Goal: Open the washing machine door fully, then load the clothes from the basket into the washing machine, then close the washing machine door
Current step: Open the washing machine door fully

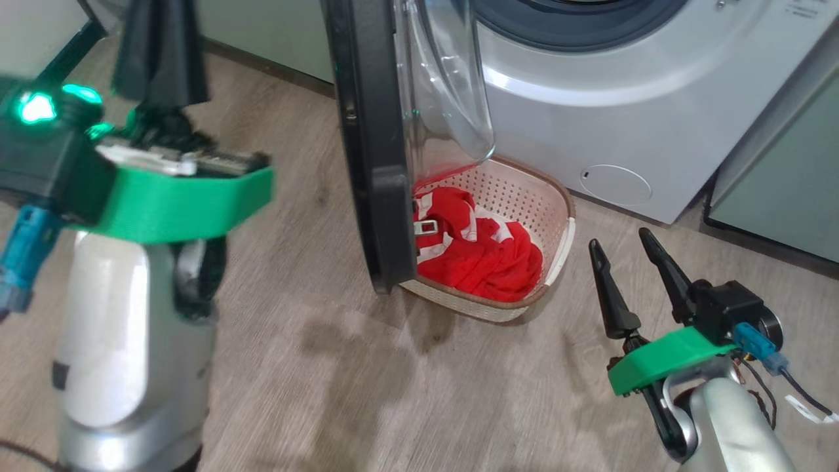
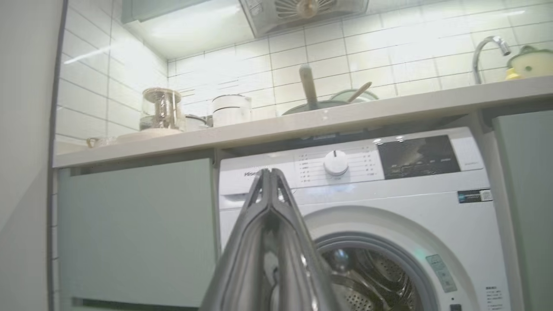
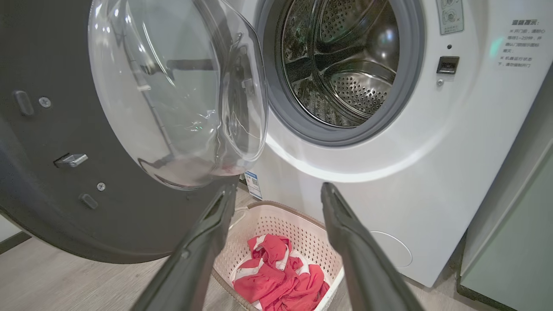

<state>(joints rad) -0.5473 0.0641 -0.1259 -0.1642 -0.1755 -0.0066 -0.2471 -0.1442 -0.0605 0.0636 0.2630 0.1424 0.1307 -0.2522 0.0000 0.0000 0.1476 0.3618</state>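
The washing machine [image 1: 623, 118] stands with its door [image 1: 367, 131] swung open toward me, black rim edge-on and the glass bowl facing the drum [image 3: 345, 65]. Below the door sits the basket [image 1: 564, 216] holding red and white clothes [image 1: 485, 255]. My right gripper [image 1: 619, 242] is open and empty, low on the floor side right of the basket; in its wrist view its gripper [image 3: 276, 190] points over the basket [image 3: 298, 216] and clothes [image 3: 276, 280]. My left gripper [image 1: 160, 39] is raised at the far left, left of the door, shut with nothing in it [image 2: 270, 175], facing the washer's front [image 2: 432, 216].
Pale green cabinets flank the washer [image 1: 780, 190] [image 2: 138, 233]. A counter [image 2: 345, 116] above carries a pan, jars and a tap. The open door [image 3: 65, 207] overhangs the basket's left part. Wood floor [image 1: 393, 393] lies in front.
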